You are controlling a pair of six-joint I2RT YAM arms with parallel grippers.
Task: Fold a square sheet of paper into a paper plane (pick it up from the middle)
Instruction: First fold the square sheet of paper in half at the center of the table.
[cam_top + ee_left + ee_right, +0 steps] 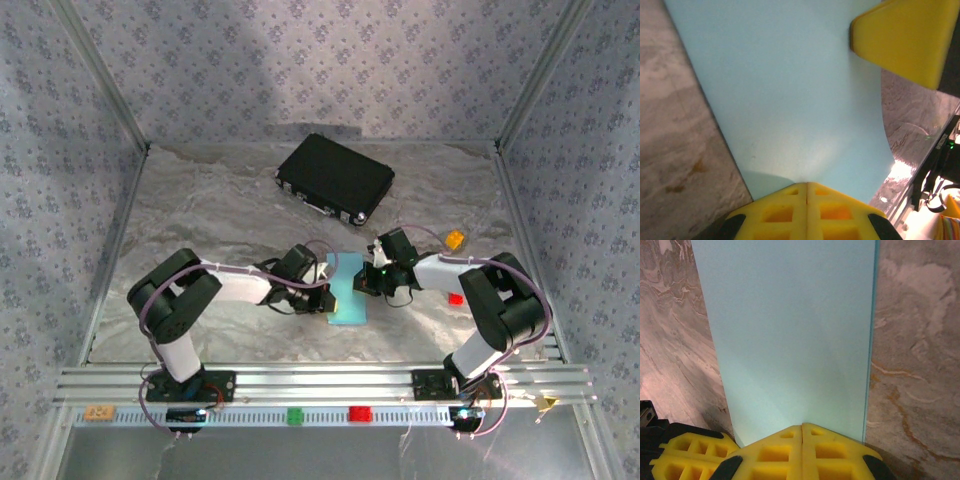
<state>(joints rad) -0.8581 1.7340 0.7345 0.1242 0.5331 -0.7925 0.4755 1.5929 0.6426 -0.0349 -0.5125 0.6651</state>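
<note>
Black case [335,178] sat twelve o'clock of blue paper sheet [347,292], orange block [455,239] at two; marbled table [220,210]. Left gripper [322,291], right gripper [371,282] closed, tips on sheet.

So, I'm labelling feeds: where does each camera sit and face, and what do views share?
Top external: above and behind the arms, facing down at the table; both arms, left gripper and right gripper show.
Left wrist: on the left arm, facing past its shut fingers across the sheet of paper.
Right wrist: on the right arm, facing past its shut fingers along the sheet.
Shared: all three show the blue sheet.
</note>
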